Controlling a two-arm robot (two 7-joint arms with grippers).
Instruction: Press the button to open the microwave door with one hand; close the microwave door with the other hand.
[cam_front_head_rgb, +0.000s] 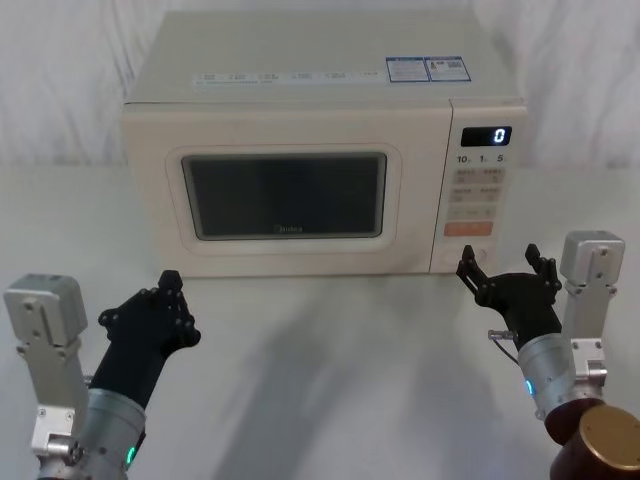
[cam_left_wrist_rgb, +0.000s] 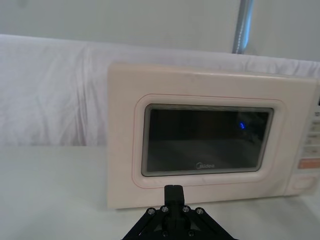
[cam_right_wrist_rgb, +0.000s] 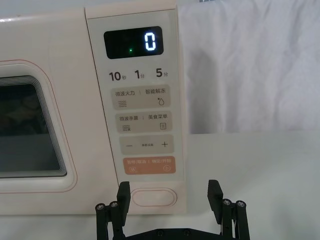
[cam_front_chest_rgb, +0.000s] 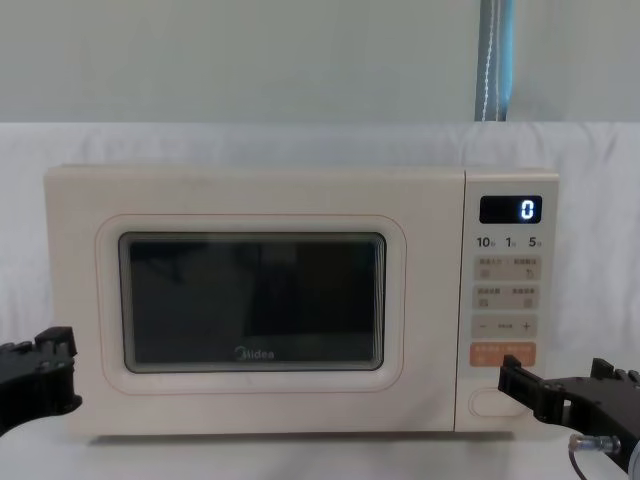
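Both black pronged grippers hover low over the white table (cam_front_head_rgb: 330, 400), empty. Left gripper (cam_front_head_rgb: 160, 310) waits before the microwave's lower left corner, prongs drawn together. Right gripper (cam_front_head_rgb: 508, 272) has its prongs spread wide, lined up just short of the button (cam_right_wrist_rgb: 154, 197). Beyond, the microwave door (cam_front_chest_rgb: 250, 300) sits closed on the cream microwave (cam_front_head_rgb: 320, 110). Pressing has not begun; next, the right gripper likely needs a short, straight push forward onto that button.

Smooth cream plastic microwave (cam_front_head_rgb: 300, 150) (glossy dark window), matt white tablecloth (cam_front_head_rgb: 330, 380)
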